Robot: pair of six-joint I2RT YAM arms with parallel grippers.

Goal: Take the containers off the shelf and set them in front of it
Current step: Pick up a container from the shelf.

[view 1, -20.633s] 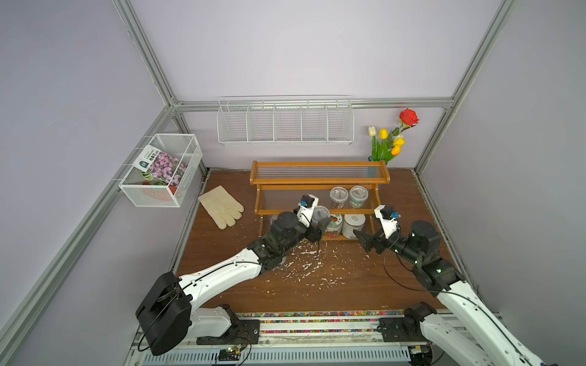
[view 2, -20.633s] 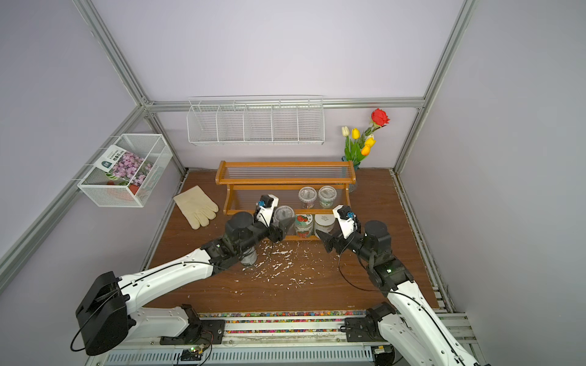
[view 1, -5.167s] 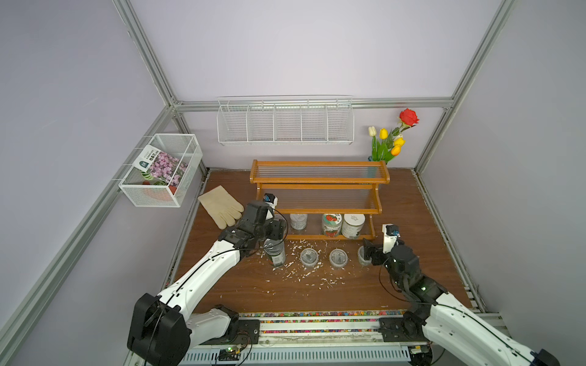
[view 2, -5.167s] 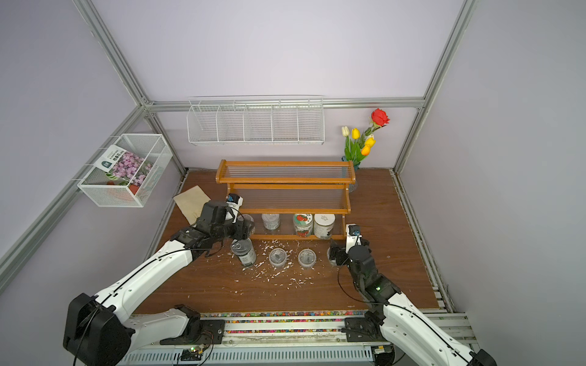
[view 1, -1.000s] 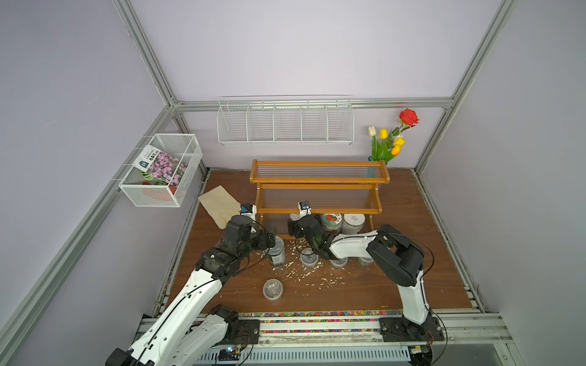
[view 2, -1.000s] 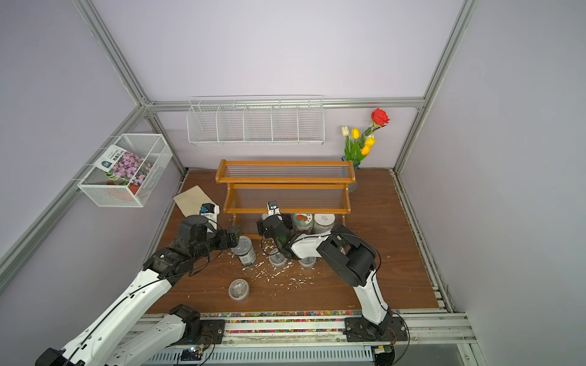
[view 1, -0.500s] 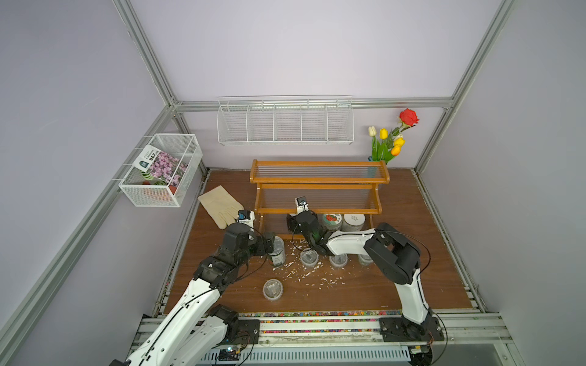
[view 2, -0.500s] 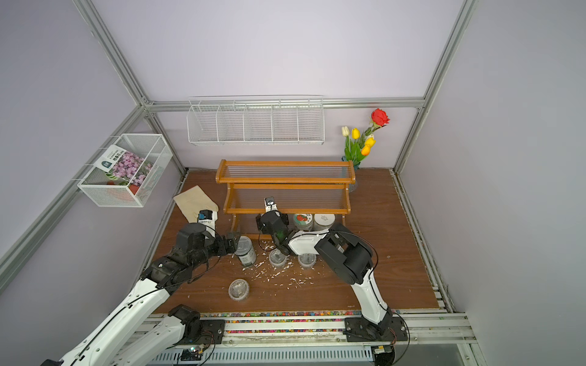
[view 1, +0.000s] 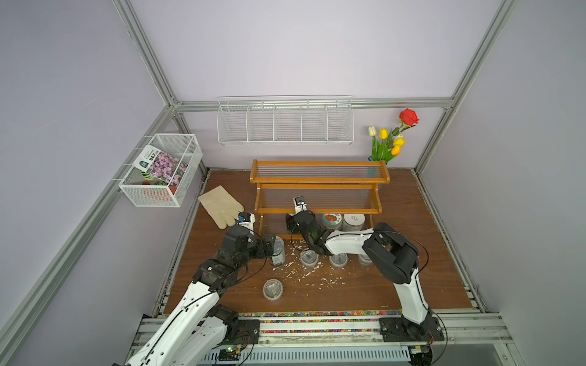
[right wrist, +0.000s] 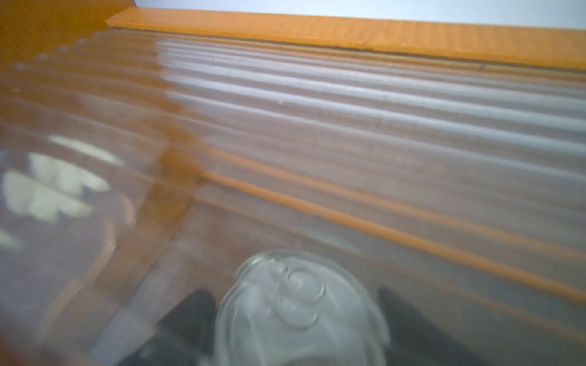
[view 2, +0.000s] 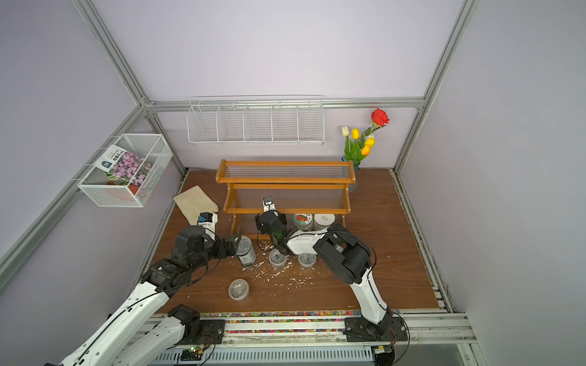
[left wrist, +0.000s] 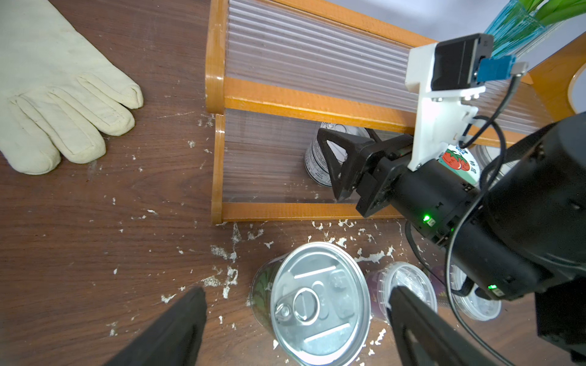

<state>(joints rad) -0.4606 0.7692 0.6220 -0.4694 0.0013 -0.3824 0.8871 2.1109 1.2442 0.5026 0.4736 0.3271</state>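
Eight small round containers [view 1: 338, 260] in sight: five already down on the brown wooden bench [view 1: 412, 269] in front of the orange-brown wooden three-tier shelf [view 1: 320, 180] with ribbed clear panels, three not yet off its bottom tier. On that tier, from the shelf's left end towards its right: silver pull-tab tin [left wrist: 317, 155], red-fruit-labelled jar [view 1: 332, 221], white-lidded jar [view 1: 354, 221], the two jars upright and just beside each other. Right jaws reaching in under the shelf's middle tier, one finger [left wrist: 336, 166] on either side of that tin, blurred and close at its flanks in the right wrist view; cannot tell whether clamped on it or merely around it. In front of the shelf's left end: second silver pull-tab tin [view 1: 277, 250], upright, ring tab on top. Left jaws released and wide apart, straddling this tin with a clear gap at each side, touching nothing. In front of the shelf's middle and right half, near its front rail: three clear lidded plastic tubs [view 1: 309, 258] in a row, the rightmost partly hidden behind the right arm [view 1: 393, 253]. Farther out from the shelf, well apart from that row: fourth clear lidded tub [view 1: 272, 288], alone. Scattered in front of the shelf: white flakes [view 1: 304, 272]. Just off the shelf's left end: cream fabric glove [view 1: 222, 206], lying flat. At the shelf's rear right corner: blue glass vase of flowers [left wrist: 512, 31].
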